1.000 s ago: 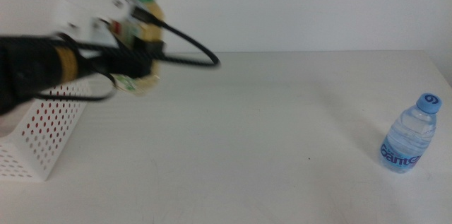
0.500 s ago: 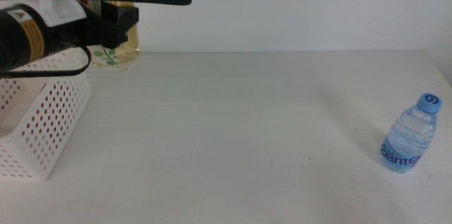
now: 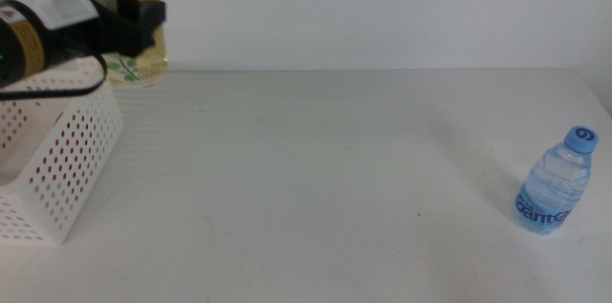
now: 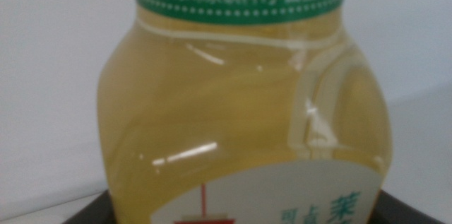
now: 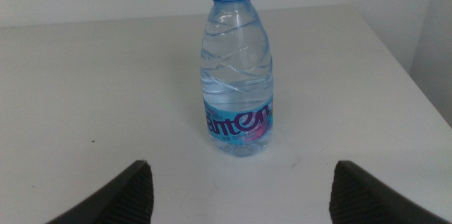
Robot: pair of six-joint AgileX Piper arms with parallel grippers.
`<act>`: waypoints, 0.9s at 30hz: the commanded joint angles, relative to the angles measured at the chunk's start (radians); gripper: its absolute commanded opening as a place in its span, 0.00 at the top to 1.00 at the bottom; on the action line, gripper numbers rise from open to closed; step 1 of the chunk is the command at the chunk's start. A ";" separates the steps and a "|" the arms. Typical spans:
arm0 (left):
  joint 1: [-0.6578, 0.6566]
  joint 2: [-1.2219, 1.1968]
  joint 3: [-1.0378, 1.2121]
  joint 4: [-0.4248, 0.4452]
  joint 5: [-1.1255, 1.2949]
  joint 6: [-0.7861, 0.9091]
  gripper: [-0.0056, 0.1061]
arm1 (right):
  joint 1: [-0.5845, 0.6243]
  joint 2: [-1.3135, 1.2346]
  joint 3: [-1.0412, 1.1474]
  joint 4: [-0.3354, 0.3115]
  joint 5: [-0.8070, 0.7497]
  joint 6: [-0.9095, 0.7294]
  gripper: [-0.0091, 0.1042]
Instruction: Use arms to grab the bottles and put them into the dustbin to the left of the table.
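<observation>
Bottles are what we are clearing from the wide off-white tabletop [image 3: 335, 169], and we take the scene from its left edge across. At the front left corner stands the white rectangular plastic basket with perforated sides [image 3: 57, 174]. Above the basket's far end, in the middle view, our left arm's black forked gripper [image 3: 134, 26] holds the clear plastic bottle of yellow liquid with a green label [image 3: 134, 59] in the air, off the tabletop; part of the bottle is hidden behind the gripper and the picture's upper edge. In the left wrist view that bottle [image 4: 244, 121] fills nearly the whole picture, its green band of white lettering at one end and a white label at the other, and only thin dark slivers of the gripper show at the lower corners, pressed close to the bottle's sides, so we read the jaws as clamped on it. The middle of the tabletop carries nothing we can name. Near the right edge, towards the front, the small clear water bottle with a blue cap and blue label [image 3: 555, 193] stands upright. Our right arm's gripper [image 5: 240, 189] faces this bottle [image 5: 236, 75] in the right wrist view, jaws spread wide and holding nothing, well apart from it.
</observation>
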 commanded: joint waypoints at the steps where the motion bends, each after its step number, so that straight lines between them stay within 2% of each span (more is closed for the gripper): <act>1: 0.016 -0.047 -0.059 -0.116 0.003 -0.007 0.99 | -0.005 -0.028 -0.007 -0.004 -0.074 -0.006 0.34; 3: 0.015 -0.047 -0.059 -0.199 0.002 0.073 0.99 | -0.005 -0.028 -0.007 -0.004 -0.074 -0.006 0.34; 6: 0.015 -0.047 -0.057 -0.378 0.042 0.257 0.99 | -0.005 -0.028 -0.007 -0.004 -0.074 -0.006 0.34; 9: 0.015 -0.047 -0.057 -0.591 0.128 0.487 0.99 | -0.005 -0.028 -0.007 -0.004 -0.074 -0.006 0.34; 15: 0.015 -0.043 -0.119 -1.022 0.353 1.050 0.99 | -0.005 -0.028 -0.007 -0.004 -0.074 -0.006 0.34; 17: 0.016 -0.030 -0.186 -1.114 0.466 1.205 0.99 | -0.005 -0.028 -0.007 -0.004 -0.074 -0.006 0.34; 20: 0.021 0.003 -0.308 -1.213 0.590 1.340 0.99 | -0.005 -0.028 -0.007 -0.004 -0.074 -0.006 0.34; 27: 0.157 0.103 -0.514 -1.391 0.833 1.503 0.99 | -0.005 -0.028 -0.007 -0.004 -0.074 -0.006 0.34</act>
